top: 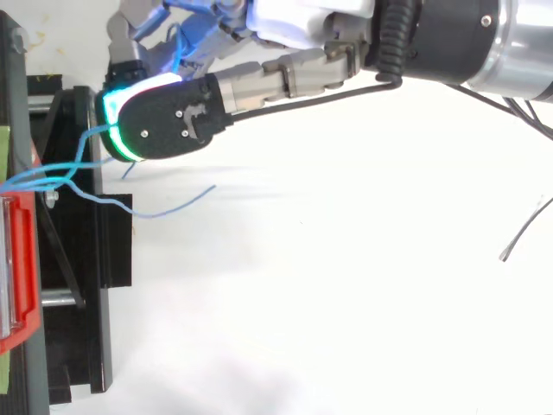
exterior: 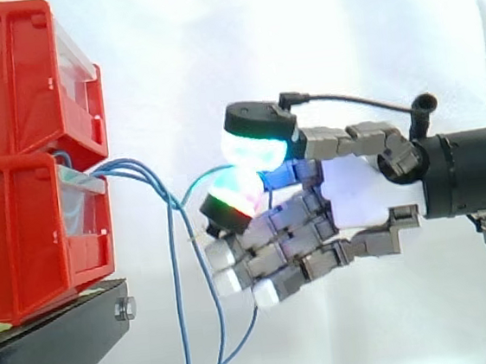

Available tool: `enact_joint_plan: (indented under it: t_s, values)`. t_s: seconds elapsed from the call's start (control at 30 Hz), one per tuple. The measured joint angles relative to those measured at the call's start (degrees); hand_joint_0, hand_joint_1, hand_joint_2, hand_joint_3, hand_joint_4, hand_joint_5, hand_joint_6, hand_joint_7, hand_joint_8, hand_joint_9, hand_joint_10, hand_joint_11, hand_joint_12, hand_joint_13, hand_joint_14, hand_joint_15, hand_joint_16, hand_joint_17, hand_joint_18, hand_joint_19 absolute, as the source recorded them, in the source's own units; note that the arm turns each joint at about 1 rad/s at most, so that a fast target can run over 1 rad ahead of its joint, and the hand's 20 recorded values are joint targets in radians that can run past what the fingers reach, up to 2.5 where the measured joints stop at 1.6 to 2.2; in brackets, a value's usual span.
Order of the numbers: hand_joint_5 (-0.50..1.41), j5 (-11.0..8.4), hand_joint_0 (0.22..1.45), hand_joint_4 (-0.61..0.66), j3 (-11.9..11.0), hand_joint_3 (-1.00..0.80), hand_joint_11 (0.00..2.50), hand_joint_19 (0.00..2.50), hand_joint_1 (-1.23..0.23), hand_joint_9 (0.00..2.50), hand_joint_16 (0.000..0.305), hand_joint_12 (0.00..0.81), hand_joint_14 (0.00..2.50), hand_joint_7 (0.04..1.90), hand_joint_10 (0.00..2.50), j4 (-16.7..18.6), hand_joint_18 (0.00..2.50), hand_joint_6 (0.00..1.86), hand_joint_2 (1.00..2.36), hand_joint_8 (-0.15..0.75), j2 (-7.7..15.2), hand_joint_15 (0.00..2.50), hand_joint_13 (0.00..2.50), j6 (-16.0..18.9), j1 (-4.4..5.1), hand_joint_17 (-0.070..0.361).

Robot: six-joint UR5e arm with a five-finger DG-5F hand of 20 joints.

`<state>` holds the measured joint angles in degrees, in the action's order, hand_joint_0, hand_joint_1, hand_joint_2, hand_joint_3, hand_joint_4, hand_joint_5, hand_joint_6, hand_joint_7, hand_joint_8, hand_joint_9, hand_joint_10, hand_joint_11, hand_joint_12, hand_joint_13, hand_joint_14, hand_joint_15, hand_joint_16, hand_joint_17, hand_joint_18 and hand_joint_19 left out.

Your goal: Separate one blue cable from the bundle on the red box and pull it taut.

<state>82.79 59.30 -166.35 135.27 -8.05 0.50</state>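
Several thin blue cables come out of the lower red bin and hang down in front of it. One blue cable leaves the bundle and curves up to my hand, which reaches in from the right. Two glowing fingertips close on this cable in a pinch, one above and one below. The other fingers are curled underneath. From above, the same cable runs from the bundle to the green-lit pad of the hand. It still bends between bin and hand.
A second red bin is stacked on the lower one, both on a black stand at the left. A loose blue cable end sticks out past the stand. A white curtain hangs behind.
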Motion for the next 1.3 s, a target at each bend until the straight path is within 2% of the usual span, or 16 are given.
enact_joint_plan:
  t_s: [0.2,0.57,0.8,0.9,1.0,1.3]
  values:
    - [-0.13,0.22,0.64,-0.06,3.91,-0.05,0.47,0.4,-0.77,0.79,0.045,0.303,0.02,1.11,0.02,1.85,0.54,0.94,1.02,0.228,0.04,0.38,0.59,0.22,0.14,0.102]
    - [-0.13,0.33,0.63,-0.05,7.84,-0.05,0.46,0.4,-0.77,0.78,0.045,0.302,0.02,1.1,0.02,7.79,0.53,0.94,1.03,0.231,0.08,0.38,0.57,0.43,0.53,0.102]
    - [-0.13,0.35,0.63,-0.04,10.76,-0.04,0.46,0.4,-0.77,0.77,0.046,0.305,0.02,1.1,0.02,13.72,0.52,0.94,1.02,0.233,0.08,0.38,0.57,0.37,0.77,0.103]
    - [-0.13,0.35,0.63,-0.05,11.43,-0.05,0.46,0.4,-0.77,0.77,0.046,0.305,0.02,1.09,0.02,15.96,0.52,0.94,1.02,0.236,0.08,0.37,0.57,0.32,0.79,0.103]
    - [-0.13,0.3,0.63,-0.05,11.68,-0.05,0.47,0.4,-0.77,0.77,0.046,0.305,0.02,1.1,0.02,16.77,0.52,0.94,1.02,0.234,0.08,0.38,0.57,0.26,0.82,0.103]
    - [-0.13,0.09,0.63,-0.05,11.78,-0.04,0.46,0.4,-0.76,0.77,0.046,0.304,0.02,1.1,0.02,16.0,0.52,0.94,1.02,0.234,0.09,0.38,0.57,0.17,0.89,0.103]
